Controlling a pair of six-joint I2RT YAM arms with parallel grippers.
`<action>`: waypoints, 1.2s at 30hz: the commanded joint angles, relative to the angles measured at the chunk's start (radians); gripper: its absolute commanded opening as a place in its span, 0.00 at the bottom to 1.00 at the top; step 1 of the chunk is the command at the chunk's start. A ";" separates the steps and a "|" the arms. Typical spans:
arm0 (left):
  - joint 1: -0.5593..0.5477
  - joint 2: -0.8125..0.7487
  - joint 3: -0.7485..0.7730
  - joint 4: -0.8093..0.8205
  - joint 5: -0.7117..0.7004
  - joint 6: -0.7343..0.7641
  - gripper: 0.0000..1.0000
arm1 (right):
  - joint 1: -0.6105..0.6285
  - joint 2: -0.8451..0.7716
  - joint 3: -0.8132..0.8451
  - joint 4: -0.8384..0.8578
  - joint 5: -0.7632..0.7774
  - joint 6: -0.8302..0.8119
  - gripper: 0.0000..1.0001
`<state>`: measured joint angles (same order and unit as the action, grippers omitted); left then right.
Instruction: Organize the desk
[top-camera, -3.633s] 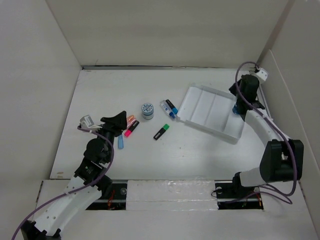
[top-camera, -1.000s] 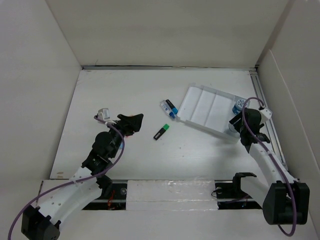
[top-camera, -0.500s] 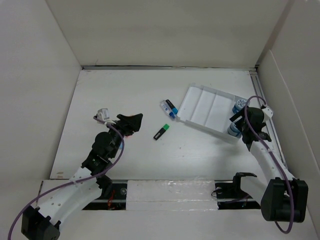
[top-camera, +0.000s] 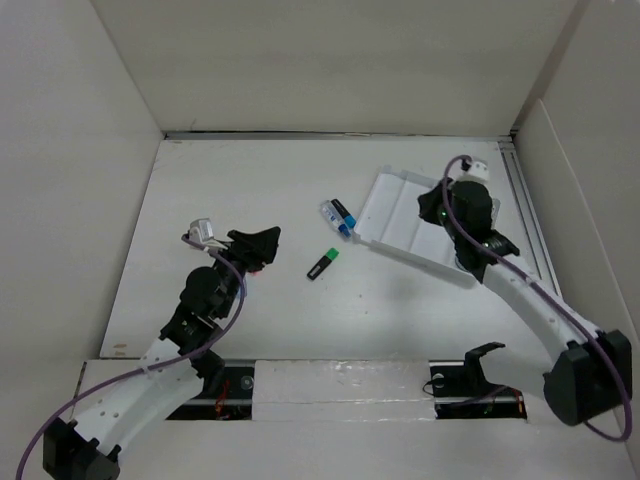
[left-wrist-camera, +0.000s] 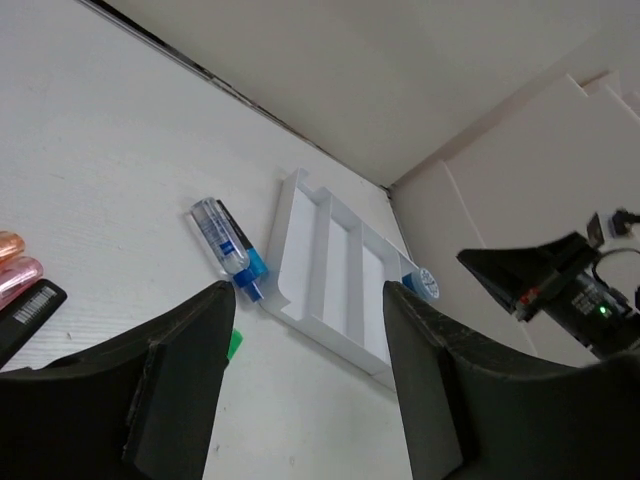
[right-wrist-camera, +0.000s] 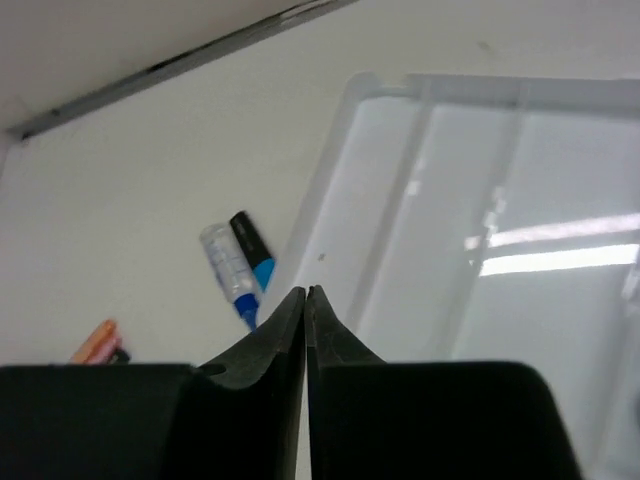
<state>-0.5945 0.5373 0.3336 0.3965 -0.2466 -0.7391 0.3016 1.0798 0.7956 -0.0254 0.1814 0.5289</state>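
Change: right gripper (right-wrist-camera: 305, 292), jaws together and empty, has swung over the white ridged plastic tray (top-camera: 395, 212), leaving the small round blue-white tin (left-wrist-camera: 422, 283) at its right end; left gripper (left-wrist-camera: 308, 292) gapes above the left side of the matte white desk (top-camera: 250, 180), green marker (top-camera: 322, 263) still loose.

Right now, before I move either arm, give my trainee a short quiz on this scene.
1. Fill in: the left hand is ____ (open or shut).
2. True or false: the right hand is shut on a pen.
3. The green-and-black highlighter lies: A in the white ridged plastic tray; B on the large flat white desk; C in the left hand.
Key: 1 open; 2 false; 3 B.
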 joint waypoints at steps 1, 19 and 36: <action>-0.004 -0.057 0.015 0.021 -0.035 -0.003 0.55 | 0.103 0.194 0.169 0.044 -0.109 -0.115 0.11; -0.004 -0.122 -0.004 -0.004 -0.086 -0.011 0.54 | 0.297 0.997 0.840 -0.266 -0.140 -0.211 0.56; -0.004 -0.114 -0.001 -0.007 -0.086 -0.016 0.55 | 0.357 1.103 0.863 -0.294 -0.056 -0.213 0.50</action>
<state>-0.5945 0.4187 0.3210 0.3656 -0.3271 -0.7502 0.6373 2.1559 1.6176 -0.3077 0.1017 0.3275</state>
